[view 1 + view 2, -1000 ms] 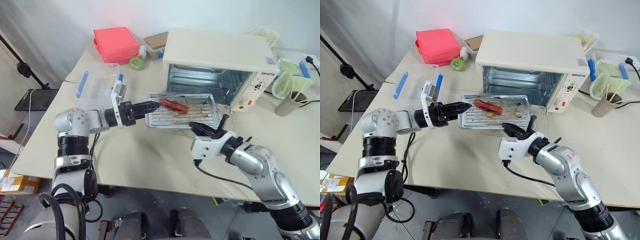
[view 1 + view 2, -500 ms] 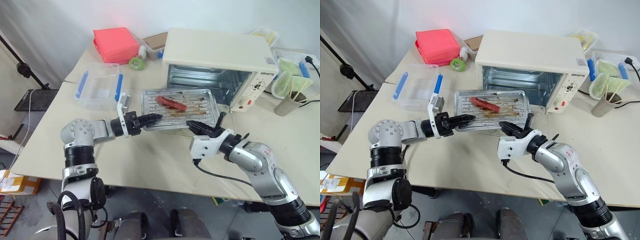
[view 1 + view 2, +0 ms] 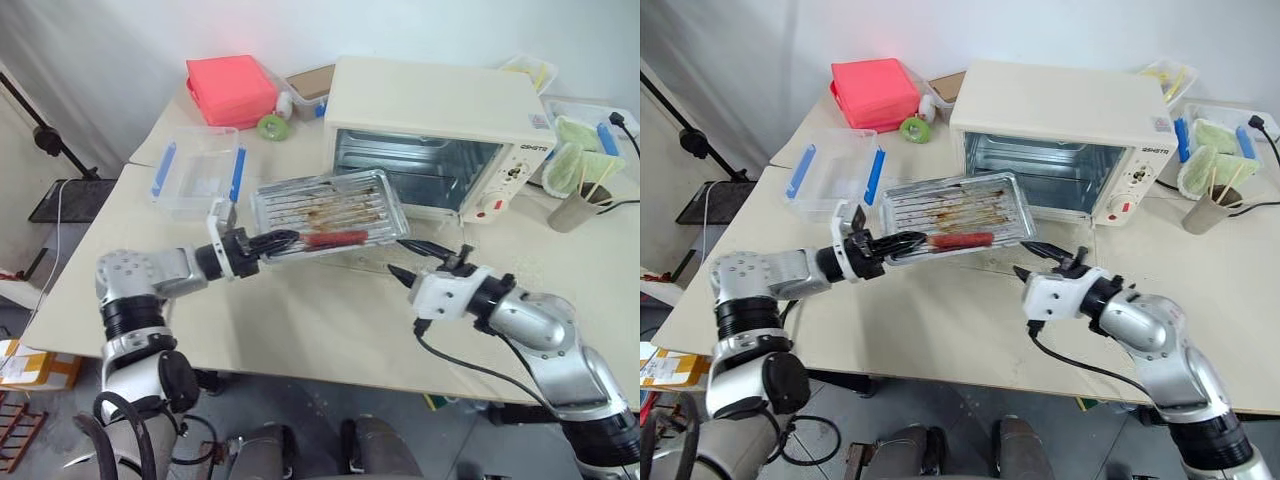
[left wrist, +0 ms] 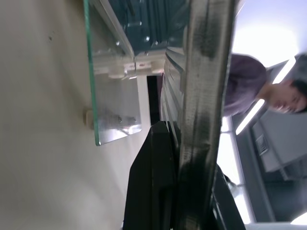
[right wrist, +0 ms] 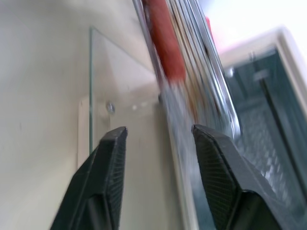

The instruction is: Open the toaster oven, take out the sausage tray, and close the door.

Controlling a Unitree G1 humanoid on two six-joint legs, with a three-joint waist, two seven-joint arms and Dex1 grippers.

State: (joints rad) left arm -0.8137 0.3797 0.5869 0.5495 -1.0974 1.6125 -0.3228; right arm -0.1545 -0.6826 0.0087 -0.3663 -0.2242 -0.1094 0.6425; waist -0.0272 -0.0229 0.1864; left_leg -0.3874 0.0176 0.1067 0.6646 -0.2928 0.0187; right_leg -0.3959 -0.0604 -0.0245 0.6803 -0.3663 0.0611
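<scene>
left hand [image 3: 272, 241] clenched on the near-left rim of the sausage tray [image 3: 325, 205], holding it tilted above the counter [image 3: 300, 320], in front of the toaster oven [image 3: 440, 130]. sausage [image 3: 335, 238] lies at the tray's lower edge. right hand [image 3: 408, 258] released, fingers apart, just beside the tray, over the lowered glass door [image 5: 120, 115].

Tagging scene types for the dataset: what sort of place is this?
Probably a lab or test bench staged as a kitchen, not a home. A toaster oven sits on a plain table beside a clear container and a cup of sticks, with cables trailing and a bare white wall behind.
</scene>
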